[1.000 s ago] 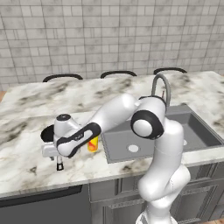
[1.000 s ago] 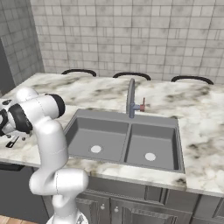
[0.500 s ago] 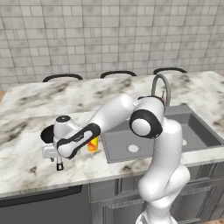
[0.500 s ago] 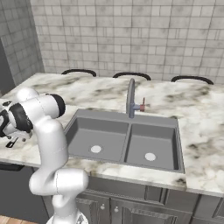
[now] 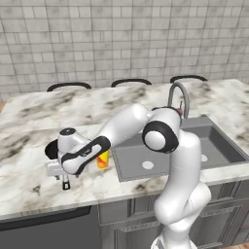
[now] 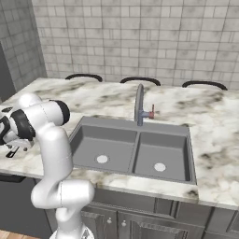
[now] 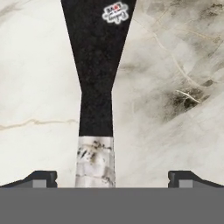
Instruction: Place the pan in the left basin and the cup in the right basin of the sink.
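I'm hovering over the pan [image 5: 51, 148] handle on the counter [image 5: 29, 185]; cup [image 5: 102, 159] sitting between pan and sink [image 5: 194, 146].

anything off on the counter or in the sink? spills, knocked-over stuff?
Nothing stands out. The pan lies flat on the counter, its handle between the open gripper fingers. The cup stands beside the sink; both basins look bare.

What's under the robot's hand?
The pan's handle lies on the marble counter, between the open gripper's fingertips. In the left base view the arm covers most of the pan.
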Available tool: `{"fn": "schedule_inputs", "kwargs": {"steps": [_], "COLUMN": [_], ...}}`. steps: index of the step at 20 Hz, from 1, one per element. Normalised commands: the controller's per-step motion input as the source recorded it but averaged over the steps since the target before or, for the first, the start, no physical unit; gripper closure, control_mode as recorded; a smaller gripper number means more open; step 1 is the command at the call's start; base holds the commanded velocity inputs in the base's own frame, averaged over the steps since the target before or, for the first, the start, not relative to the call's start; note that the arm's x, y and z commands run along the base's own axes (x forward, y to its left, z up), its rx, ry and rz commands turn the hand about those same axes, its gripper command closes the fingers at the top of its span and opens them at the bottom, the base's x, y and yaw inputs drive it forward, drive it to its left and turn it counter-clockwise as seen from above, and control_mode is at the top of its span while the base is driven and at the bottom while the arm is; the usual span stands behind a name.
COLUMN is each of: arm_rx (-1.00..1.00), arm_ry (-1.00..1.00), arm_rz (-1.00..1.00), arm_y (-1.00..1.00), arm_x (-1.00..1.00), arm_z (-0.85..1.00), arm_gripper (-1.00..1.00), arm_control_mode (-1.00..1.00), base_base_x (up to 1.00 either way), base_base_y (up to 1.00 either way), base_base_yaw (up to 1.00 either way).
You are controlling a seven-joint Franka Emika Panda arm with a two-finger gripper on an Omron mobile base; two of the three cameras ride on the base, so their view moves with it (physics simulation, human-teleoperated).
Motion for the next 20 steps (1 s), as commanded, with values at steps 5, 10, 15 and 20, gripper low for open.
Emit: {"fn": "schedule_inputs", "kwargs": {"steps": [5,10,15,20], "arm_rx": [0.00,0.00,0.00,0.00], "arm_ry": [0.01,0.00,0.00,0.00], "arm_rz": [0.00,0.00,0.00,0.00], "arm_y": [0.06,0.00,0.00,0.00], "arm_x": [0.00,0.00,0.00,0.00], "arm_z": [-0.17,-0.02,-0.07,-0.08], "arm_gripper": [1.00,1.00,1.00,1.00], "arm_control_mode": [-1.00,-1.00,-1.00,-1.00], "base_base_x": [0.00,0.00,0.00,0.00], "base_base_y": [0.00,0.00,0.00,0.00], "base_base_yaw": [0.00,0.00,0.00,0.00]}}
